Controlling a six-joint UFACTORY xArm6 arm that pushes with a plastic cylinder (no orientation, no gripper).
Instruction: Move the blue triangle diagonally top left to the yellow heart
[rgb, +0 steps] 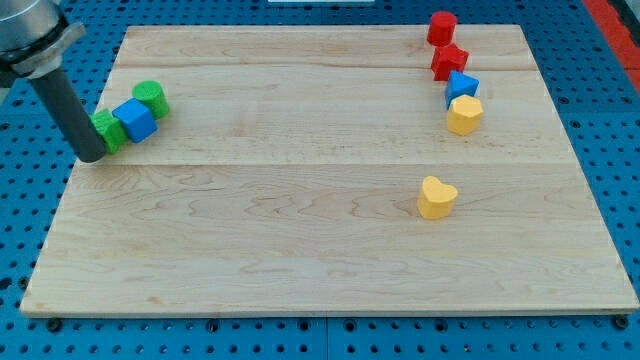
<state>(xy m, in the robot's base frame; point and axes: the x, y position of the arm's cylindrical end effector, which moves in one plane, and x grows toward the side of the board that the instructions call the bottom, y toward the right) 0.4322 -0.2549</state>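
The blue triangle (462, 86) lies near the view's top right, between a red star (449, 62) above it and a yellow hexagon (464, 116) touching it from below. The yellow heart (436, 197) sits alone below them, right of the board's centre. My tip (90, 156) rests at the board's left edge, far from both, against the left side of a green block (110, 131).
A blue cube (135, 120) touches the green block's right side, with a green cylinder (150, 98) just above it. A red cylinder (441, 27) stands at the top right. The wooden board (300, 250) lies on a blue pegboard.
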